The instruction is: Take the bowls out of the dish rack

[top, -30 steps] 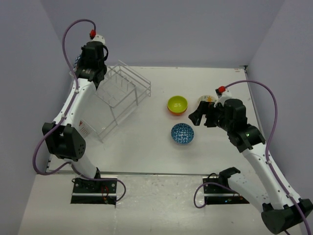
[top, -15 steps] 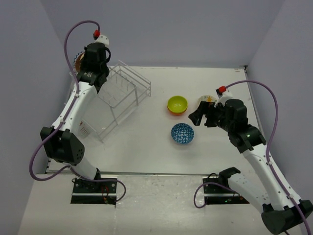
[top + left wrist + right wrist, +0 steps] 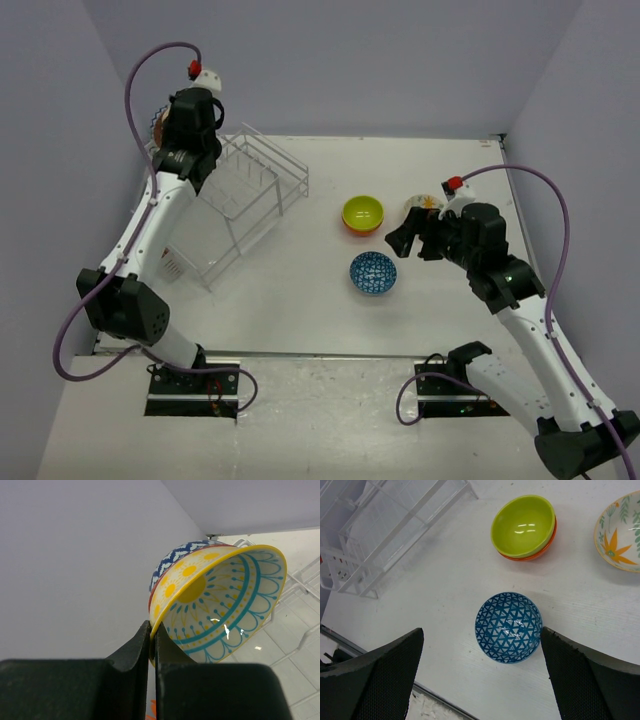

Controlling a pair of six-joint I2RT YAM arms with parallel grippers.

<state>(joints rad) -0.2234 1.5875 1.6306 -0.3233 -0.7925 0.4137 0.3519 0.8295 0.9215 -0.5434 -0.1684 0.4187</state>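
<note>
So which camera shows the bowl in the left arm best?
Left wrist: the yellow-and-teal bowl shows large, its rim pinched by the left end effector. Top external shows only a sliver behind the arm; right wrist shows none of it.

The leaf-patterned bowl [image 3: 621,532] and dish rack [image 3: 385,527] run off the right wrist view; the left hand [image 3: 152,632] covers the yellow-and-teal bowl's [image 3: 225,605] near rim.

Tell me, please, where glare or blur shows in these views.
Left wrist: small glints inside the held bowl, fingers dark with little detail. Right wrist: glints in the green bowl and blue bowl, both sharp. Top: even light, faint shadows, clear rack hard to read.
</note>
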